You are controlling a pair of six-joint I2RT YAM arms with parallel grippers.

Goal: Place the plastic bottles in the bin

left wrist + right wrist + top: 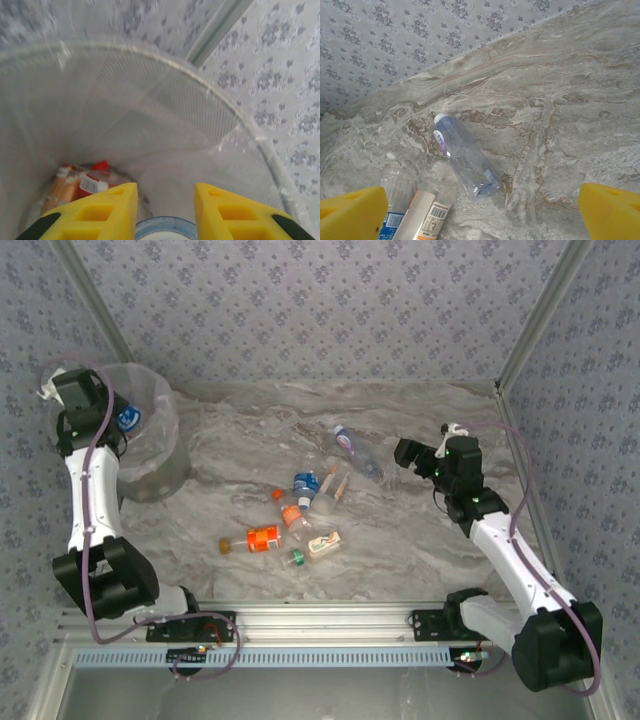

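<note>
Plastic bottles (263,538) lie in a loose heap in the middle of the table (430,550), well apart from the bin (160,472) in the far left corner. The left jaws hang over the bin's mouth, clamped on a blue-labelled bottle (165,227) whose round end shows between the yellow fingers (100,215). Held above the liner like this, it should drop straight down beside the red- and orange-labelled bottles (82,184) lying at the bottom. The right jaws stand wide apart, empty and touching nothing, poised above a clear bottle with a white cap (465,161) lying on its side at the heap's far edge, probably the next pick
</note>
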